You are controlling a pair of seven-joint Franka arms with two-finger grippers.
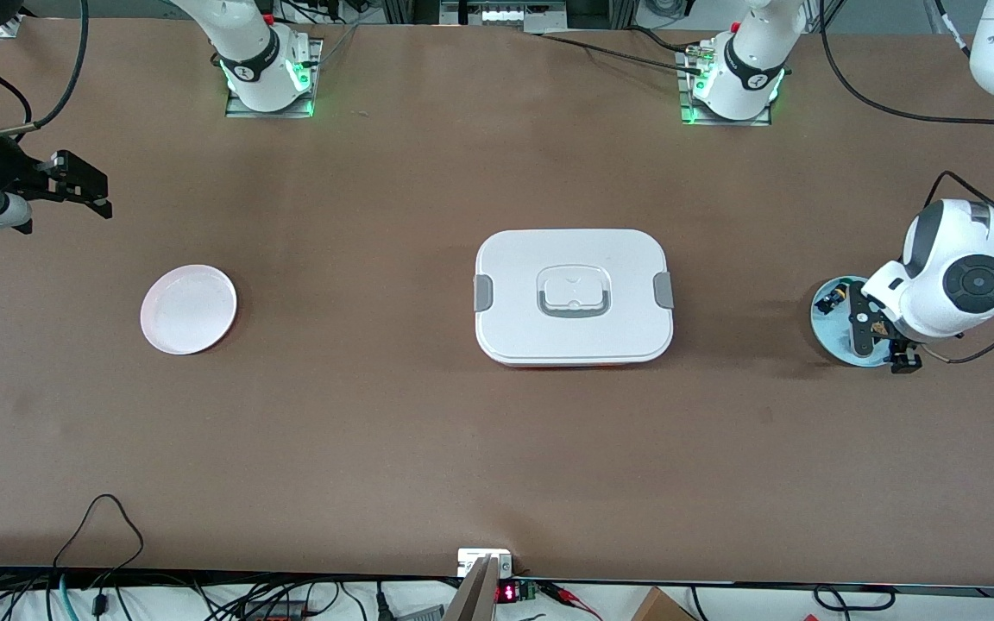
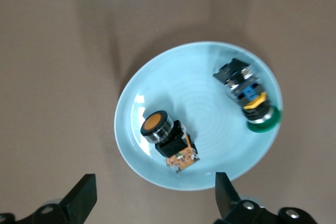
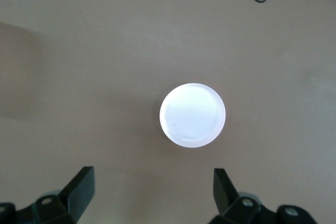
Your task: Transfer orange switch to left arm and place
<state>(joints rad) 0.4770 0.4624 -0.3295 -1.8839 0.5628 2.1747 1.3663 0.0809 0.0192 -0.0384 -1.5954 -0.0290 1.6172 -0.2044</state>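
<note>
The orange switch (image 2: 167, 141) lies on its side on a light blue plate (image 2: 210, 114) at the left arm's end of the table. My left gripper (image 2: 154, 184) hangs open and empty just above that plate (image 1: 833, 335). The switch sits ahead of the gap between the fingers, untouched. In the front view the left gripper (image 1: 883, 345) mostly hides the switch. The white box (image 1: 573, 296) with grey clips sits closed at the table's middle. My right gripper (image 1: 90, 186) is open and empty, up in the air at the right arm's end, over bare table next to a white plate (image 3: 192, 115).
A second black switch with a green cap (image 2: 248, 96) lies on the same blue plate (image 1: 829, 301). The white plate (image 1: 189, 309) has nothing on it. Cables hang over the table edge nearest the front camera.
</note>
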